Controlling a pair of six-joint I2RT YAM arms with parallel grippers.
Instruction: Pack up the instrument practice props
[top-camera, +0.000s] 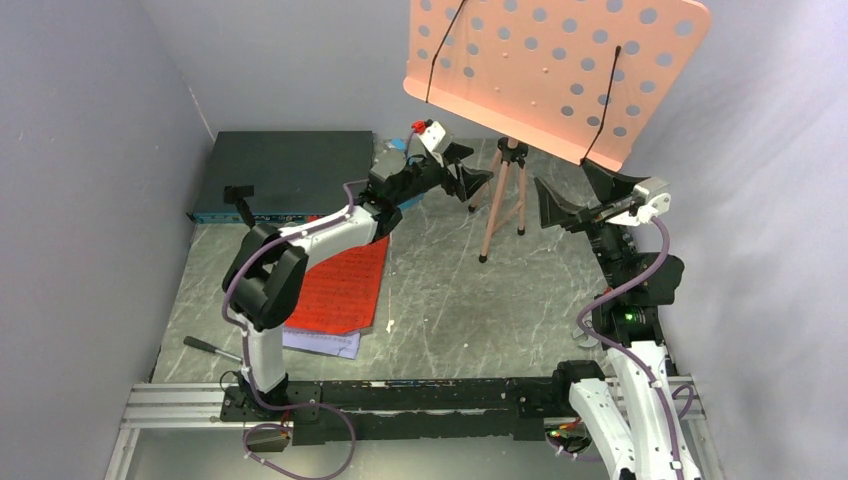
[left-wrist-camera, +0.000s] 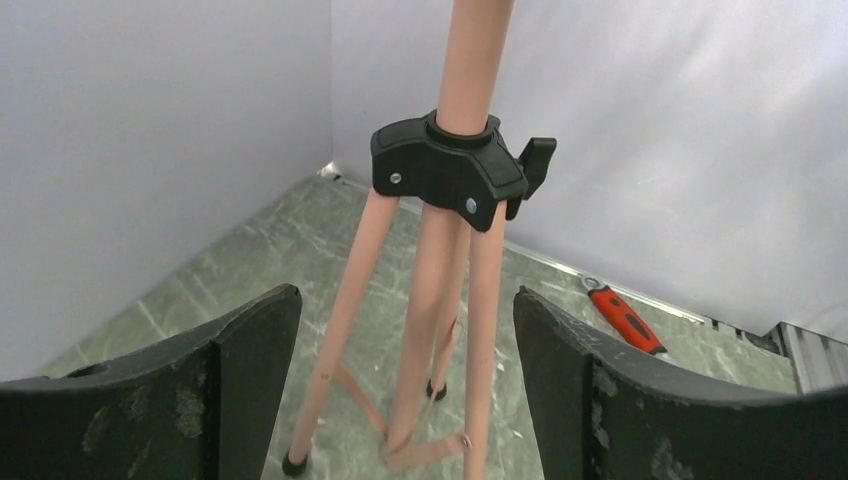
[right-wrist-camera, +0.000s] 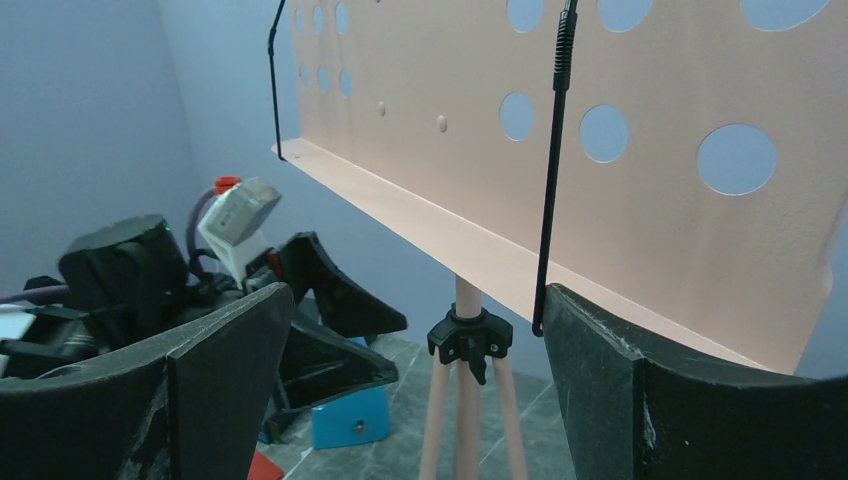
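Found left claw closest to the lens, dark fingers spread wide, with the pink legs of the music stand rising through the gap and touching neither side. Noted the black collar just above finger height, lock lever jutting off to the right. Saw right claw equally spread and pinching nothing, hanging just under the lip of the perforated board and apart from it.

Placed the stand upright toward the back of the worktop, between the two claws, feet splayed on the stone. Spotted red sheet lying over lavender sheet on the left side, under the left arm's elbow, and blue metronome low on the worktop near the left claw. Could not pick out the microphone with any certainty.

Judged the step to be taking hold of the stand, so as to fold or lift it. Reckoned on centring close under the collar, at the tightest bunching of the legs, and squeezing squarely to trap all of them. Thought the top-heavy board the main worry; feared tipping it by pinching low on one leg alone. Favoured steadying the board's lower edge from the right before loosening the lever. Left the red-handled tool out of the reckoning, not being a prop.
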